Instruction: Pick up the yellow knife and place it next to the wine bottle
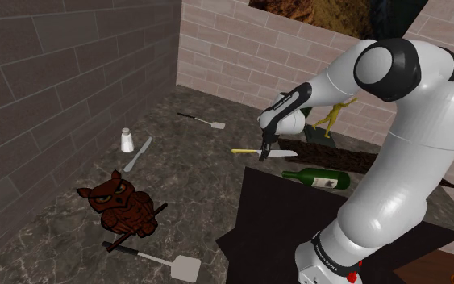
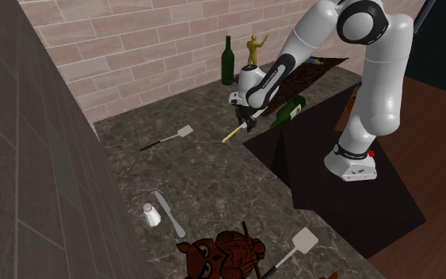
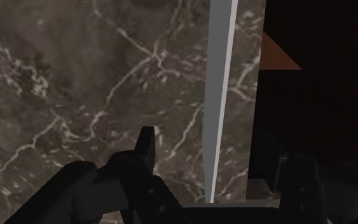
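Note:
The knife has a yellow handle [image 1: 243, 151] [image 2: 230, 135] and a grey blade [image 1: 283, 153] [image 3: 220, 95]. It lies level over the dark marble counter [image 1: 177, 177]. My black gripper [image 1: 263, 152] [image 2: 245, 124] [image 3: 219, 149] is down at the knife where handle meets blade. It is open, and the blade runs between the two fingers [image 3: 147, 141] without touching them. A green wine bottle [image 1: 318, 178] [image 2: 288, 111] lies on its side just beyond the blade, at the stand's edge. A second, dark green bottle [image 2: 228, 61] stands upright by the brick wall.
A yellow figurine [image 1: 334, 113] [image 2: 254, 49] stands near the upright bottle. Elsewhere on the counter are a brown owl figure [image 1: 120, 206] [image 2: 221, 255], a white shaker [image 1: 127, 139], a grey knife [image 1: 139, 153] and two spatulas [image 1: 203, 122] [image 1: 164, 262]. Brick walls close off two sides.

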